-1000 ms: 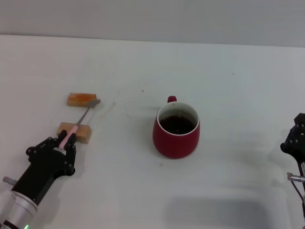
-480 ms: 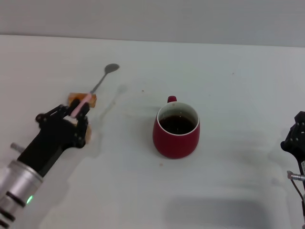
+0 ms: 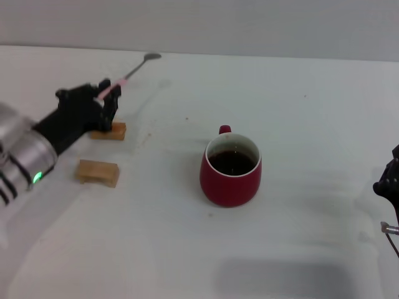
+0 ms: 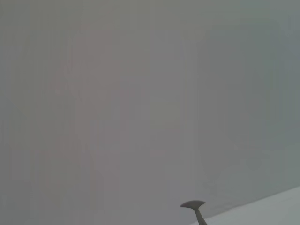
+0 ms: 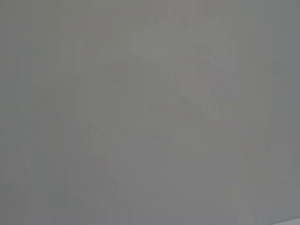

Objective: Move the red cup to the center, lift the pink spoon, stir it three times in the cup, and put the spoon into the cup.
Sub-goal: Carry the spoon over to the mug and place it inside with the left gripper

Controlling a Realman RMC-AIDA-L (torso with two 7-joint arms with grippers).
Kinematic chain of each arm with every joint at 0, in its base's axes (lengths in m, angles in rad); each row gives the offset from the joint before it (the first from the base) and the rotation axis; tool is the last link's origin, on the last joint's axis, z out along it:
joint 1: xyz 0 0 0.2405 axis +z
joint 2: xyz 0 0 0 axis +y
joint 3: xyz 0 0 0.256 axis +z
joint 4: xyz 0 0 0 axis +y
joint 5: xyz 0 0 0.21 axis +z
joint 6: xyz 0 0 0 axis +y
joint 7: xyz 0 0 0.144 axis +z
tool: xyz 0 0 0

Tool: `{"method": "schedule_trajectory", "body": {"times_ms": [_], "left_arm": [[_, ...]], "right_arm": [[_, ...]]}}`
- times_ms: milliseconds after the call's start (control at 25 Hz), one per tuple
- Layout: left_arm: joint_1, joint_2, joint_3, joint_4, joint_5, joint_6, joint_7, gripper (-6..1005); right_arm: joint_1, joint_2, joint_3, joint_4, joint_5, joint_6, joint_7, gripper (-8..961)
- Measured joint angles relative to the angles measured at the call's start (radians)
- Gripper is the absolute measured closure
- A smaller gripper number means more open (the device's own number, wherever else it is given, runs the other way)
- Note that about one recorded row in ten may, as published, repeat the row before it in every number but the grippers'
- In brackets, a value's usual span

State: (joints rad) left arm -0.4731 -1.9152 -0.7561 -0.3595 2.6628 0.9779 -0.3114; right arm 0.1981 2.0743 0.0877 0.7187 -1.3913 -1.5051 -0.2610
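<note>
The red cup [image 3: 230,171] stands near the middle of the white table, handle toward the far side, dark liquid inside. My left gripper [image 3: 105,94] is shut on the pink spoon [image 3: 128,75] by its pink handle and holds it raised above the table at the far left; the grey bowl points up and away. The spoon's bowl also shows in the left wrist view [image 4: 193,205]. My right gripper [image 3: 389,180] is parked at the right edge, well clear of the cup.
Two tan wooden blocks lie at the left: one [image 3: 108,131] just below my left gripper, one [image 3: 97,172] nearer to me. The white table [image 3: 299,112] ends at a grey wall behind.
My left gripper has lifted the pink spoon off the two wooden blocks and carried it up and away. The cup and right arm have not moved.
</note>
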Motion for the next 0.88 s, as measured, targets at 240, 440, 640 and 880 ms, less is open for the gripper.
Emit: {"method": "schedule_trajectory", "body": {"times_ms": [240, 440, 640, 880], "left_arm": [[-0.096, 0.040, -0.036, -0.036, 0.026, -0.158, -0.020, 828], [-0.133, 0.102, -0.058, -0.138, 0.102, -0.308, -0.091, 828], [-0.156, 0.125, -0.122, -0.223, 0.212, -0.455, -0.111, 828], [-0.169, 0.156, -0.115, -0.356, 0.223, -0.597, -0.129, 828]], "right_arm": [[0.000, 0.000, 0.002, 0.005, 0.000, -0.001, 0.000, 954], [-0.001, 0.000, 0.003, 0.007, 0.000, -0.001, 0.000, 954], [-0.002, 0.002, 0.003, 0.004, 0.003, -0.001, 0.000, 954], [-0.002, 0.003, 0.014, -0.017, 0.008, -0.002, 0.000, 954]]}}
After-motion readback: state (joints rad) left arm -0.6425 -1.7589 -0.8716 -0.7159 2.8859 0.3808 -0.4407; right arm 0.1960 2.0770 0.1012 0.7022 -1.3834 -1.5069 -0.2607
